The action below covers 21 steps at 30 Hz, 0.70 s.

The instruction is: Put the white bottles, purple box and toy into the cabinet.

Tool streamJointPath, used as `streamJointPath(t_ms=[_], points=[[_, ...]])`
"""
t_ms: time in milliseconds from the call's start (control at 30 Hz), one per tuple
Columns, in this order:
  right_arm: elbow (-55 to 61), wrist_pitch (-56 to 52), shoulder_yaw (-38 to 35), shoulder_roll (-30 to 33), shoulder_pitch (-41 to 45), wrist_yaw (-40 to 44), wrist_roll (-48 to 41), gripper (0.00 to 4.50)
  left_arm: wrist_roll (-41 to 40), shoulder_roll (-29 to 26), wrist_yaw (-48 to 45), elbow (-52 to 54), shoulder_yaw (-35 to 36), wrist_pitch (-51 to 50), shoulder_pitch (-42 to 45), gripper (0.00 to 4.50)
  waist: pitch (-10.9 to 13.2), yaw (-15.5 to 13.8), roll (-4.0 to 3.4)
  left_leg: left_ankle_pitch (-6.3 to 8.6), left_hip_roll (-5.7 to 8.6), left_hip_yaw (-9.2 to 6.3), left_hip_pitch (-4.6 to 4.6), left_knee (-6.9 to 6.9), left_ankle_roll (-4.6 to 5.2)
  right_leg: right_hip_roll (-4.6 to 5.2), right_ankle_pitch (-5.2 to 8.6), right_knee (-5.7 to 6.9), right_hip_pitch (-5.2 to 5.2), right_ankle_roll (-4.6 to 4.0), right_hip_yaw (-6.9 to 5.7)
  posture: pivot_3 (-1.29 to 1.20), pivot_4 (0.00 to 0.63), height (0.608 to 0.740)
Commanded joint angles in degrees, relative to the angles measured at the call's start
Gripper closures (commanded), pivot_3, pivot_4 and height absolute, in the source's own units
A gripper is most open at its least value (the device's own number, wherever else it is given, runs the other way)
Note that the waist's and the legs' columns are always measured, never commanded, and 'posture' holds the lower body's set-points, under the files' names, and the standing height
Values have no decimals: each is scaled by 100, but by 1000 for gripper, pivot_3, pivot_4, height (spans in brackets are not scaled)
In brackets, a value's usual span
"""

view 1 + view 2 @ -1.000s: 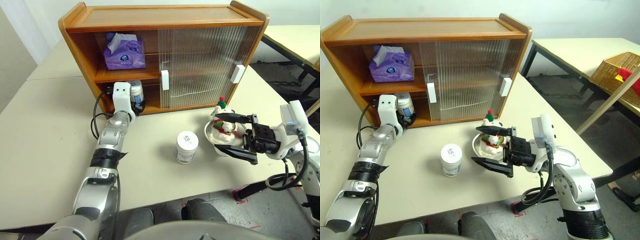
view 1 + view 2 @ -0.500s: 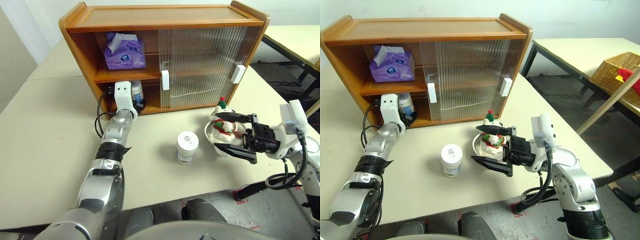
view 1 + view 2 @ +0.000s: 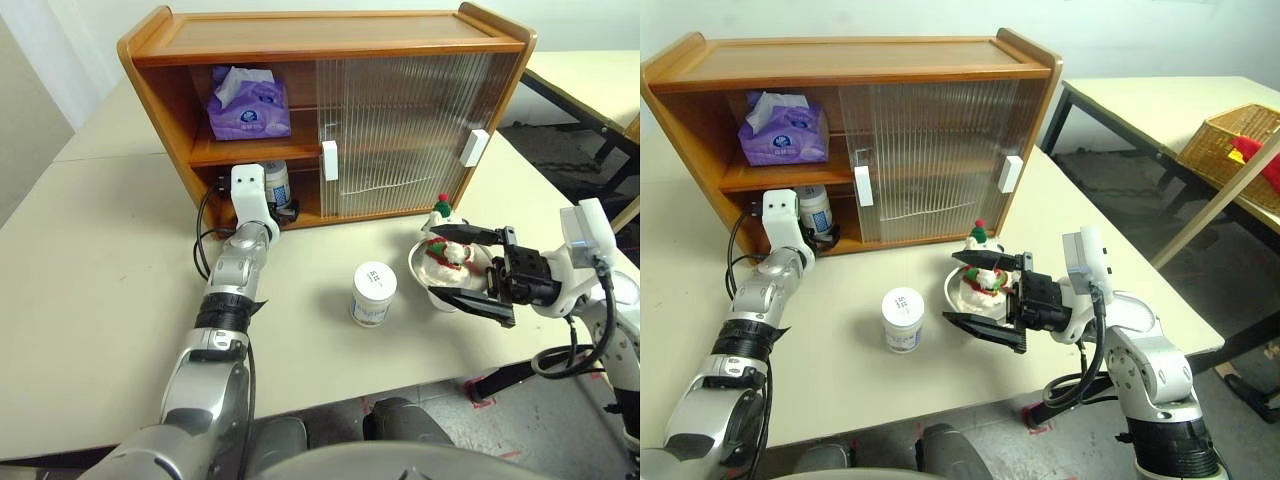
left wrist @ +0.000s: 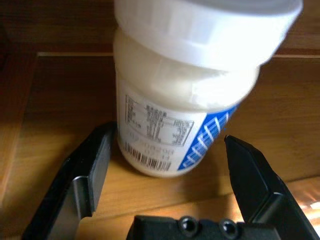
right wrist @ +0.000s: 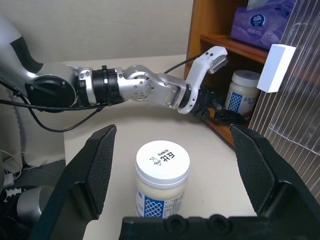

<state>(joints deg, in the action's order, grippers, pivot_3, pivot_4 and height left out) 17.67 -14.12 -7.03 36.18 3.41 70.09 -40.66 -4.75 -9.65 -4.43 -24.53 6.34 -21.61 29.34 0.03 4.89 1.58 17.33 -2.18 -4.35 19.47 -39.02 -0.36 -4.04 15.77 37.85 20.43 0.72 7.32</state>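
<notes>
Left gripper (image 4: 165, 165) reaches into the cabinet (image 3: 330, 40) lower shelf, jaws apart around a bottle (image 4: 195, 90). Right gripper (image 3: 462, 272) hovers level, jaws apart, flanking the toy (image 3: 445, 245).

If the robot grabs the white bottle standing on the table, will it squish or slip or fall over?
The white bottle probably won't squish: it looks like hard plastic. Its smooth sides might be a bit slippery, so the pincer likely needs a firm squeeze. It looks short and wide and stands upright on the table, so a gentle push would probably slide it rather than tip it. On its side, though, it would likely roll.
</notes>
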Motion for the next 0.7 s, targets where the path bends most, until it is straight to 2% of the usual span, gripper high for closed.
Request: streamJointPath(t_ms=[33,133,200,267,600,700], points=[[-22,9,28,31,55,53,-3,0,12,73,51,659,-87,-337,-347,29,0,0,0,0,0,1,1,0,0,0,2,0,0,-2,0,-138,3,740],[-48,15,37,19,76,66,3,0,57,109,142,1190,-99,-564,-623,29,0,0,0,0,1,2,1,0,0,0,4,-1,0,-4,0,-138,3,740],[-55,11,41,19,76,78,1,0,39,149,195,1518,-72,-639,-822,416,0,-1,0,0,1,2,1,0,1,0,4,-1,0,-5,-1,-128,8,740],[-66,18,56,16,73,94,13,0,62,181,306,1763,-32,-674,-977,951,0,-3,0,0,1,2,-1,0,1,0,4,-1,-1,-5,-1,-123,8,740],[-138,20,101,5,157,118,26,0,408,41,781,1743,64,-264,-892,4487,1,-24,1,1,1,1,-22,2,1,0,3,-1,-16,-13,0,-119,11,740],[-144,34,105,12,150,119,34,0,515,-19,884,1539,28,-222,-780,4487,1,-28,1,1,1,0,-23,4,1,0,3,-1,-16,-16,0,-120,11,740]])
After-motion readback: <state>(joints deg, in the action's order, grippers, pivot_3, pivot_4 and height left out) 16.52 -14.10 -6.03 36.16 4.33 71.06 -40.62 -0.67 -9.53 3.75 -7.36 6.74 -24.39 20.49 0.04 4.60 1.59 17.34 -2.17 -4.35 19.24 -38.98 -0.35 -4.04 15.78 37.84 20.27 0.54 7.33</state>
